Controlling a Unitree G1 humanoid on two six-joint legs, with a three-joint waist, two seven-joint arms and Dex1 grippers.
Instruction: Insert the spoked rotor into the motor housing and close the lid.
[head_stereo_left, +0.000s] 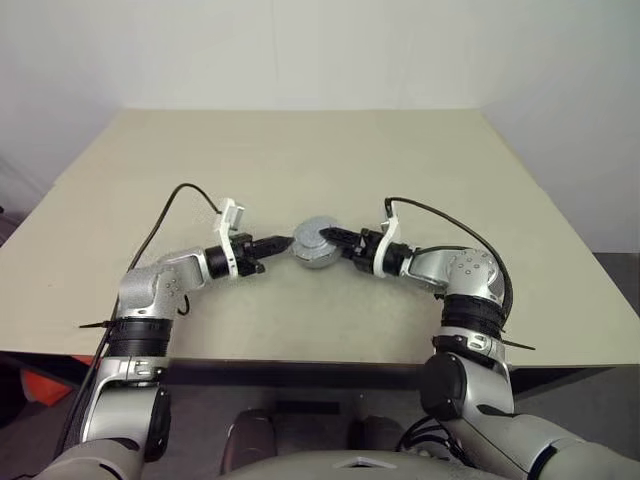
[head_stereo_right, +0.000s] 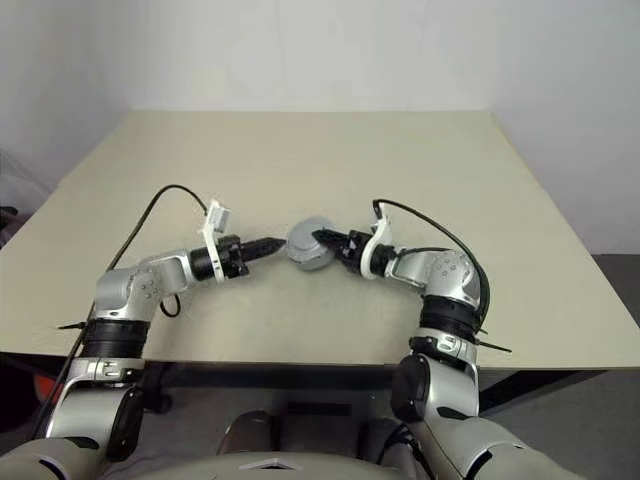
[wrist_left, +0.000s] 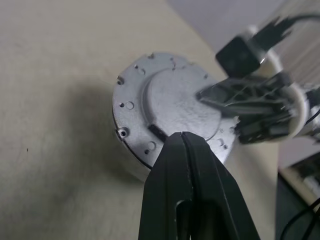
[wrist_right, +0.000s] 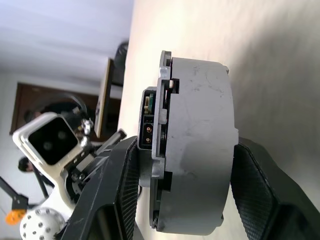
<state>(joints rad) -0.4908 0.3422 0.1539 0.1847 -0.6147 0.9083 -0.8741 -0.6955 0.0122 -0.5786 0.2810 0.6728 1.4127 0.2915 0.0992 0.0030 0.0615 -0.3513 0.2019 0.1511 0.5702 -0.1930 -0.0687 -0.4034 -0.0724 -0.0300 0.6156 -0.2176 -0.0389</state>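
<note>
Housing (head_stereo_left: 315, 243) lifted above bench (head_stereo_left: 320, 160), lid (wrist_left: 165, 107) already on, pinched across its thickness by right claw (head_stereo_left: 330, 237). Left claw (head_stereo_left: 283, 242) pressed together, tips touching lid's rim.

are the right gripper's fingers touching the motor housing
Touching. In the right wrist view the right gripper has one black finger against the lidded face of the motor housing and the other against its opposite face, no gap on either side.
</note>
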